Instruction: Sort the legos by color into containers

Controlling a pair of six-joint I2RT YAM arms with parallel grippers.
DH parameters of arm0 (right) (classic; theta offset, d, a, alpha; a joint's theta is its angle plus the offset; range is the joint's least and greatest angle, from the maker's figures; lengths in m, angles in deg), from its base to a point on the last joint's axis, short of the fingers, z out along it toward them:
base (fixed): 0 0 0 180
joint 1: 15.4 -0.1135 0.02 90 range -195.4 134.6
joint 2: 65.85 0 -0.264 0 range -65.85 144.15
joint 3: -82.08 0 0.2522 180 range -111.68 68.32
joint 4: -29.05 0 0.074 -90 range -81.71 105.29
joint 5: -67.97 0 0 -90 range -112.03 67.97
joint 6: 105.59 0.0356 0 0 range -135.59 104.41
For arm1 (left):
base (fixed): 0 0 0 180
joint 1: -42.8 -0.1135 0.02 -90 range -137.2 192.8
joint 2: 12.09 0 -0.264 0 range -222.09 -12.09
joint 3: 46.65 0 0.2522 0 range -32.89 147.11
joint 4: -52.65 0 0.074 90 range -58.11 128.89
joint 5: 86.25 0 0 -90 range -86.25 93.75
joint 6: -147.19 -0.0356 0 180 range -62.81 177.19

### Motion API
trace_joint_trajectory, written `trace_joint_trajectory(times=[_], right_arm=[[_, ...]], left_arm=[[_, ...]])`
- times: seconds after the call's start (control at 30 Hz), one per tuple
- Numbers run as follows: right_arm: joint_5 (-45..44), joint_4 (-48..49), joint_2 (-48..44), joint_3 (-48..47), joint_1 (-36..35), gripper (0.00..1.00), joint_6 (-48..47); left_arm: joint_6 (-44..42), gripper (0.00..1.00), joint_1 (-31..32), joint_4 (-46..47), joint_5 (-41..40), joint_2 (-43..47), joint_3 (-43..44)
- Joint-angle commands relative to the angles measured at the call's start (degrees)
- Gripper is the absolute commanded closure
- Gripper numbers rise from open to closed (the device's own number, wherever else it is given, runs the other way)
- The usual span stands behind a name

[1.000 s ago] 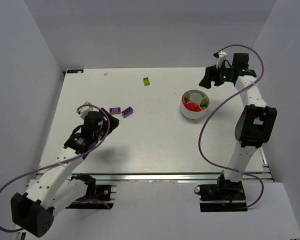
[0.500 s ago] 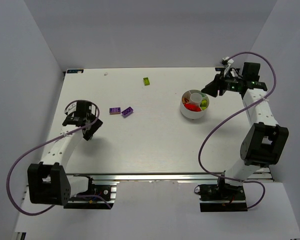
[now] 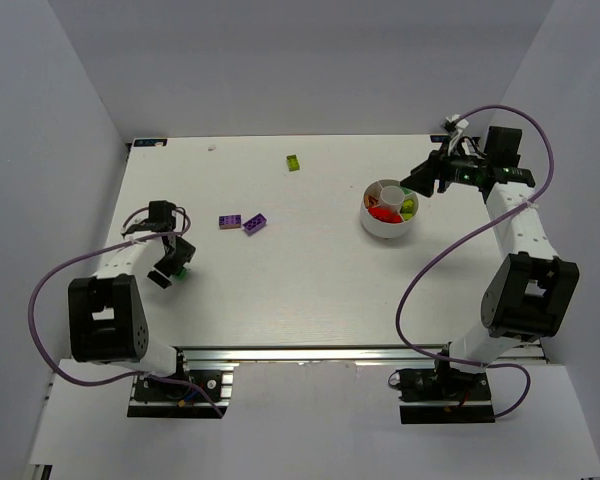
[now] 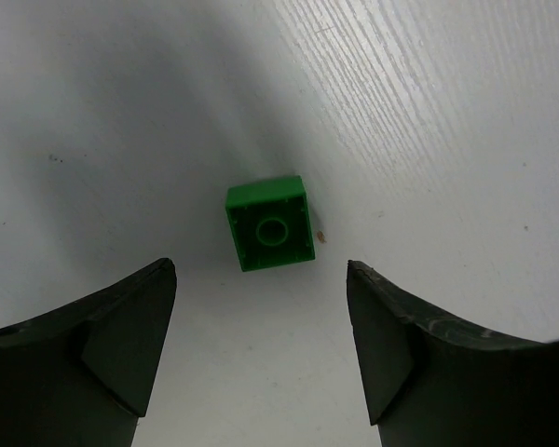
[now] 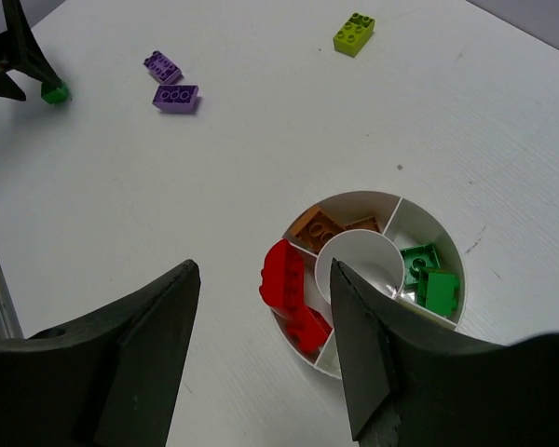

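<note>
A small dark green lego [image 4: 270, 223] lies on the table just ahead of my open left gripper [image 4: 259, 279], clear of both fingers. From above, that gripper [image 3: 170, 266] sits near the table's left edge beside the green lego [image 3: 182, 269]. The white divided bowl [image 3: 380, 228] holds red legos [image 5: 287, 275], orange legos [image 5: 317, 226] and green legos [image 5: 427, 277] in separate wedges; its central cup [image 5: 354, 265] looks empty. My right gripper [image 5: 264, 265] hovers open above the bowl, holding nothing. Two purple legos [image 3: 230, 221] [image 3: 255, 224] and a yellow-green lego [image 3: 293, 162] lie loose.
White walls enclose the table on the left, back and right. Purple cables loop from both arms. The two arm bases stand on the rail along the near edge [image 3: 310, 355].
My left arm has pulled back from beside the purple legos to the left edge, over the green lego. My right gripper shifted a little, staying above the bowl's back right side.
</note>
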State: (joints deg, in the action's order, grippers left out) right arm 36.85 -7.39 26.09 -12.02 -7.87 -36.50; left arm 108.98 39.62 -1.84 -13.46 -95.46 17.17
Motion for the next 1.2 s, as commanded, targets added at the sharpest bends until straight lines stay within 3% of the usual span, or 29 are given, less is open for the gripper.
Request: trace_joint_trajectory(times=[0.0,0.43,0.67,0.7,0.8,0.87,0.97,1.1,1.17], right_arm=[[2.0,2.1,-1.2,0.3,0.1,0.36,1.9],[2.5,1.5,-2.9,-0.1,0.0,0.36,2.4],[3.5,0.8,-4.4,1.8,0.0,0.38,2.5],[3.8,-0.1,-4.7,1.9,-0.1,0.39,1.9],[4.7,-4.4,-5.2,1.0,-2.0,0.41,-3.1],[5.2,-13.1,-4.3,-0.5,-5.3,0.42,-7.4],[1.9,-21.0,-3.4,-1.5,-13.1,0.44,-11.0],[1.2,-16.9,-4.3,2.2,-20.3,0.44,-4.4],[3.5,-14.1,-2.9,0.9,-20.7,0.42,4.0]], left_arm=[[-1.4,0.17,-0.2,2.6,-1.2,-1.5,1.1],[-3.7,0.31,-1.6,7.0,-3.4,-6.4,1.8],[-3.7,0.5,-1.7,8.5,-2.7,-4.6,0.9],[-3.8,0.58,-1.7,8.6,-2.4,-4.1,0.9],[-4.4,0.72,-1.6,10.6,2.3,-0.4,0.0],[-4.4,0.82,-0.6,13.4,8.1,3.9,-0.8],[-2.7,0.92,4.7,18.7,15.2,10.4,-2.3],[-0.3,1.0,12.8,33.1,27.9,17.1,-6.8],[-0.7,1.0,16.2,46.1,33.2,19.6,-11.9]])
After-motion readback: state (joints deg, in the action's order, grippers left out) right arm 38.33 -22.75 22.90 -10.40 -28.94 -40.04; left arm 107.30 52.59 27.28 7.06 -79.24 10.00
